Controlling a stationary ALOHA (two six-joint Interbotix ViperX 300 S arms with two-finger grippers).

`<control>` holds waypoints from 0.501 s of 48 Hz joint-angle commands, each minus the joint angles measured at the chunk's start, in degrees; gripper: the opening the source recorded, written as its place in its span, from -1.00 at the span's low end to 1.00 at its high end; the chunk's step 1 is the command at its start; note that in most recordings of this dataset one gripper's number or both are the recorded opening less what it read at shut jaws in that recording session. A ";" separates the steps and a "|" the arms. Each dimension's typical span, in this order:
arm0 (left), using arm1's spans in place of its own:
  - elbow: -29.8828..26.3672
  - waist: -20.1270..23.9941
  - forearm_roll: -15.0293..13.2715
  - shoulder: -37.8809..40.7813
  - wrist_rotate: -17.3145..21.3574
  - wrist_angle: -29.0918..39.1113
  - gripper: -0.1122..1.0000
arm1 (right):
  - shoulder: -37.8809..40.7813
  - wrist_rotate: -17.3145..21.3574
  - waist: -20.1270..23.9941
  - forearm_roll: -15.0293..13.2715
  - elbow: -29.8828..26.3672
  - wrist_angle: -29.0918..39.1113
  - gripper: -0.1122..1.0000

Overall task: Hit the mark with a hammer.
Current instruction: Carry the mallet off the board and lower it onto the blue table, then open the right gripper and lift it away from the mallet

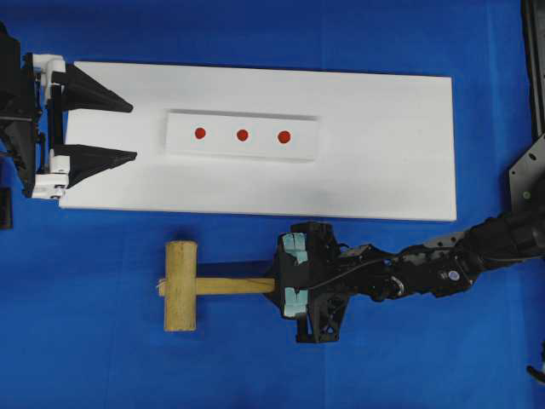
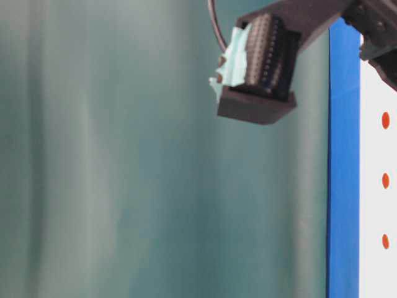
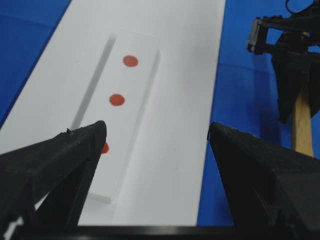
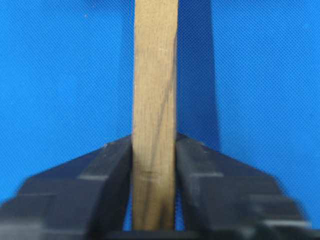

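At the far left of the overhead view the left claw (image 1: 129, 132) hovers over the end of the white board (image 1: 383, 170), fingers wide apart, holding nothing. Mid-frame, a raised white strip (image 1: 302, 136) carries three red marks (image 1: 242, 135). Below it the hammer (image 1: 180, 285) lies flat on the blue desk (image 1: 85, 341), head left, handle running right into the right claw (image 4: 154, 195), whose fingers flank the handle closely; whether they clamp it, I cannot tell. Judged step: the grasp. Next: firm grip, lift, swing onto a mark.
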 commanded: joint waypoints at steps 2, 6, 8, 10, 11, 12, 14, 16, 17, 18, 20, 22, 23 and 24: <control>-0.53 0.18 -0.09 -0.18 0.00 -0.44 0.64 | -0.97 -0.18 0.09 -0.09 -0.35 -0.62 -0.07; -0.53 0.18 -0.18 -0.18 -0.35 -0.44 0.64 | -1.32 -0.26 0.09 -0.18 -0.35 -1.41 0.39; -0.53 0.18 -0.18 -0.18 -0.35 -0.35 0.64 | -1.76 -0.44 0.09 -0.18 -0.26 -1.41 0.63; -0.53 0.18 -0.18 -0.18 -0.44 -0.44 0.64 | -2.46 -0.62 0.09 -0.18 -0.18 -1.41 0.78; -0.53 0.18 -0.18 -0.18 -0.44 -0.44 0.64 | -2.90 -0.79 0.09 -0.18 -0.09 -1.32 0.80; -0.53 0.09 -0.18 -0.18 -0.44 -0.44 0.64 | -3.43 -0.97 0.09 -0.09 0.00 -1.32 0.78; -0.53 0.09 -0.18 -0.18 -0.44 -0.44 0.64 | -4.66 -1.41 0.09 -0.18 0.18 -1.32 0.71; -0.53 0.18 -0.18 -0.18 -0.44 -0.44 0.64 | -5.89 -1.76 0.09 -0.18 0.35 -1.23 0.65; -0.62 0.18 -0.18 -0.18 -0.44 -0.44 0.64 | -6.50 -1.93 0.09 -0.18 0.44 -1.23 0.63; -0.62 0.09 -0.18 -0.18 -0.44 -0.53 0.64 | -7.21 -2.20 0.09 -0.18 0.62 -1.32 0.63; -0.53 0.09 -0.18 -0.18 -0.44 -0.53 0.64 | -8.96 -2.90 0.09 -0.09 0.88 -1.23 0.63; -0.53 0.18 -0.18 -0.18 -0.44 -0.53 0.64 | -10.37 -3.43 0.09 -0.18 1.05 -1.23 0.64; -0.53 0.09 -0.18 -0.18 -0.44 -0.53 0.64 | -11.16 -3.69 0.09 -0.18 1.23 -1.23 0.64; -0.53 0.18 -0.18 -0.18 -0.44 -0.53 0.64 | -11.95 -3.96 0.09 -0.18 1.32 -1.23 0.64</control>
